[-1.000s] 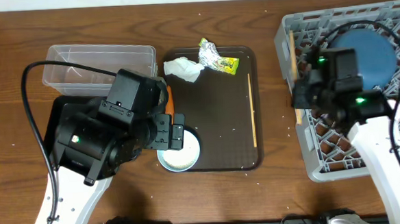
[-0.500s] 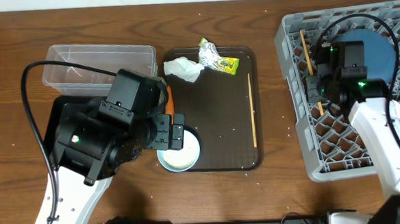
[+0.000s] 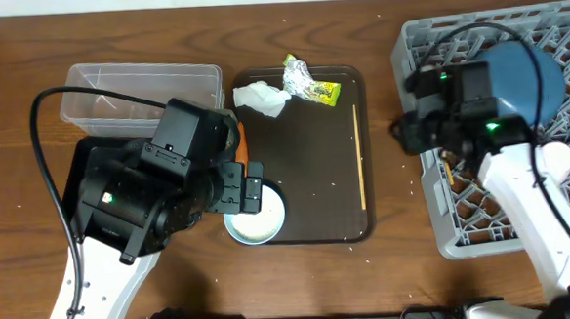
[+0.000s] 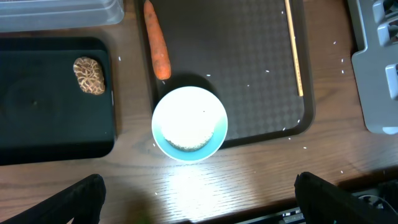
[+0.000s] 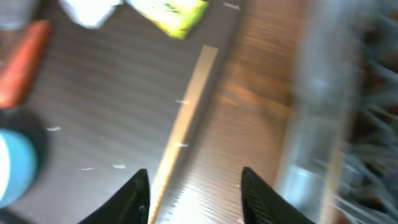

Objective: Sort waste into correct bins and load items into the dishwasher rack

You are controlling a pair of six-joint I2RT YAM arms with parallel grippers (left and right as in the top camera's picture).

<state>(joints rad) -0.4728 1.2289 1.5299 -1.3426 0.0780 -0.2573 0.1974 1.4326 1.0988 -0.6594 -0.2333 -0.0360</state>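
1. Your right hand (image 5: pixel 194 194) is spread and holds nothing. In the overhead frame it sits centre-right, over the left edge of the dishwasher rack (image 3: pixel 440 225).
2. The step in hand looks like fetching the chopstick (image 3: pixel 359 156), which lies top-to-bottom along the right side of the brown tray (image 3: pixel 310 168).
3. Next, reach left, lower over the stick's middle, and pinch across it.
4. Your left hand (image 4: pixel 205 208) is spread too, above the white bowl (image 4: pixel 189 123) at the tray's lower left.

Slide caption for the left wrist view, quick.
Left gripper open over the rice bowl; carrot and chopstick on the brown tray, lump in the black tray.
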